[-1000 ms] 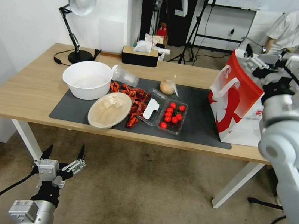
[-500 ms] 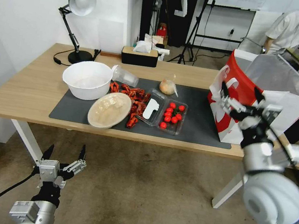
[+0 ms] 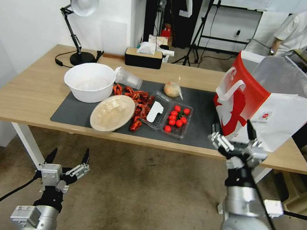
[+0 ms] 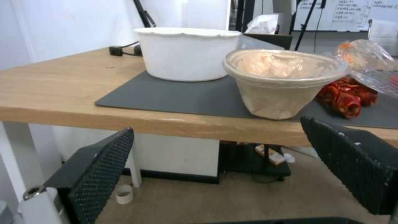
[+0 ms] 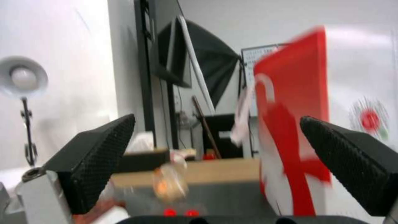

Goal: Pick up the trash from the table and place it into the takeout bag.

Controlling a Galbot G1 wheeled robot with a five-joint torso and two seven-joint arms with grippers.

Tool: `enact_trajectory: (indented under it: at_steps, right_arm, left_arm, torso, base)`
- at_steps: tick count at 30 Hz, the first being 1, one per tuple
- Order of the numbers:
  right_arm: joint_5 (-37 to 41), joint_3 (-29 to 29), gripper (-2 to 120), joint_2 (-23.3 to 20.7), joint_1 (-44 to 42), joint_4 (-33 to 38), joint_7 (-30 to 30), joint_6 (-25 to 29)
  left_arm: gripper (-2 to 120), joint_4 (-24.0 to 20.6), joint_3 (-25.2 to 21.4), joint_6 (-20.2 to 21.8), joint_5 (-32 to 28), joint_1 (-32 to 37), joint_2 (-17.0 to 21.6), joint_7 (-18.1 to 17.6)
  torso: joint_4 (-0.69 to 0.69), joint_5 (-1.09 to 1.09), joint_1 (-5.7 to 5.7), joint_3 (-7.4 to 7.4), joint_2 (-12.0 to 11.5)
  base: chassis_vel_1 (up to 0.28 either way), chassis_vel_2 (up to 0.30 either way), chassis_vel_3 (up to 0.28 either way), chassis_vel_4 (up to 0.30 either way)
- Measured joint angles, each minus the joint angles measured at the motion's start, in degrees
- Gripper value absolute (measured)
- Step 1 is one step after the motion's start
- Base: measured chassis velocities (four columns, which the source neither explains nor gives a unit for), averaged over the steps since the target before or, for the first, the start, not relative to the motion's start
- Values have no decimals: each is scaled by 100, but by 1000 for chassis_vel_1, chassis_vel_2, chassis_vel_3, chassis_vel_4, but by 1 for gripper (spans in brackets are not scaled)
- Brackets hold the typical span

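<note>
A long light-wood counter point(image 3: 29, 91) with white legs carries a dark grey mat point(image 3: 200, 114). The right gripper point(image 3: 233, 137) hangs at the counter's front edge with its black fingers spread wide, grasping nothing. Just beyond it and to its right stands the large boxy white takeout bag point(image 3: 277, 115), its red side panel bearing a red figure print and white strap handles, with a small round red logo on its white face too small to read. To that gripper's left on the mat lie a small clear bag with an orange lump point(image 3: 173, 89), a tipped clear plastic cup point(image 3: 128, 78), red crayfish shells and a round beige lidded bowl point(image 3: 113, 112). The left gripper point(image 3: 66, 161) hangs low before the counter, released and empty; the beige bowl sits ahead of it, a white bowl point(image 4: 186, 53) behind.
</note>
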Motion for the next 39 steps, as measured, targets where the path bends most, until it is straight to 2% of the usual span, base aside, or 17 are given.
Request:
enact_trajectory:
  at_steps: [1, 6, 10, 13, 19, 39]
  right_arm:
    - [-74, -6, 100, 47, -77, -117, 0, 221]
    - [-231, -16, 100, 155, -332, -479, -8, 646]
    - [-262, -24, 100, 189, -456, -633, -6, 718]
    - [-321, -83, 100, 255, -611, -875, -26, 1122]
    - [-344, -144, 100, 334, -688, -1079, -57, 1387]
    - [-339, -272, 100, 367, -740, -1145, -135, 1297]
  left_arm:
    - [100, -2, 13, -9, 0, 3, -4, 0]
    - [100, -23, 28, -27, 20, 41, -12, 4]
    - [100, -39, 25, -30, 29, 55, -22, 8]
    - [100, -42, 27, -32, 53, 67, -38, 10]
    - [100, -21, 66, -34, 101, 55, -71, 11]
    - [100, 10, 53, -37, 89, 32, -48, 11]
  torso:
    - [0, -1, 0, 0, 0]
    - [1, -2, 0, 0, 0]
    - [0, -2, 0, 0, 0]
    - [0, -1, 0, 0, 0]
    - [0, -1, 0, 0, 0]
    - [0, -1, 0, 0, 0]
  base:
    - [0, 0, 0, 0]
    - [0, 0, 0, 0]
    - [0, 0, 0, 0]
    - [0, 0, 0, 0]
    - [0, 0, 0, 0]
    - [0, 0, 0, 0]
